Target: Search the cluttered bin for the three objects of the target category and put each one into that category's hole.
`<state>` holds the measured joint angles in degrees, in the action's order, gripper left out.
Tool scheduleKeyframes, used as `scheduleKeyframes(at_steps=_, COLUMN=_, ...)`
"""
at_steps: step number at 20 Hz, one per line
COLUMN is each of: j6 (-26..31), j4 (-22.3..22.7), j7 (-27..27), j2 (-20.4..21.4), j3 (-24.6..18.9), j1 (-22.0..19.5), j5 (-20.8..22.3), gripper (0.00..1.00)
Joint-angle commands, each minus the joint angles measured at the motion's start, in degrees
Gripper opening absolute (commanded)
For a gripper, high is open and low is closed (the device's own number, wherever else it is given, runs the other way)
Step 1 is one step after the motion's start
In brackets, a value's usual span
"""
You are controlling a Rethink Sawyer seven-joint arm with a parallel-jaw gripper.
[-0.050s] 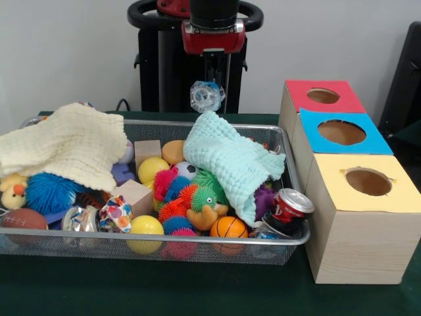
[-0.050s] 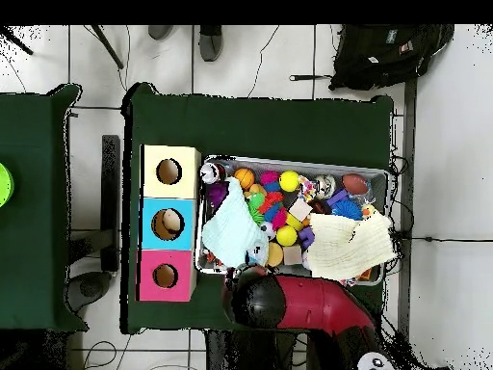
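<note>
One wire bin (image 1: 289, 238); three holed boxes: red (image 1: 342, 100), blue (image 1: 368, 141), yellow (image 1: 368, 210); two cloths: cream (image 1: 66, 145), mint (image 1: 230, 158); two wooden blocks (image 1: 148, 150); one can (image 1: 289, 207).

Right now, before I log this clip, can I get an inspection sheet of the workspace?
Surface: table with dark green cloth, bare in front of the bin.
Job's things: wire mesh bin full of toys; three wooden boxes with round holes, topped red, blue and yellow, beside it.
Clutter: cream cloth and mint cloth draped over the toys; crushed soda can, small basketball, yellow ball, spiky balls, wooden blocks.
End effector: raised above the bin's far edge, holding a clear crinkled object.
Cables: one behind the table.
Surroundings: black backpack on the floor; a person's feet at the top edge.
</note>
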<state>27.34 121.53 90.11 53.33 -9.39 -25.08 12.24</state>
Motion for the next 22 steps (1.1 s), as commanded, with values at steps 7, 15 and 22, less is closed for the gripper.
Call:
scheduleKeyframes(at_steps=7, j6=6.5, j4=-3.9, j7=13.5, j2=1.7, j3=2.4, j1=6.1, j5=-6.6, gripper=0.00)
scheduleKeyframes(at_steps=15, j6=5.3, j4=-6.3, j7=17.8, j2=0.1, j3=6.3, j1=12.2, j5=-8.9, gripper=0.00)
scheduleKeyframes(at_steps=22, j6=4.0, j4=-8.5, j7=21.1, j2=-0.9, j3=10.3, j1=17.6, j5=-12.1, gripper=0.00)
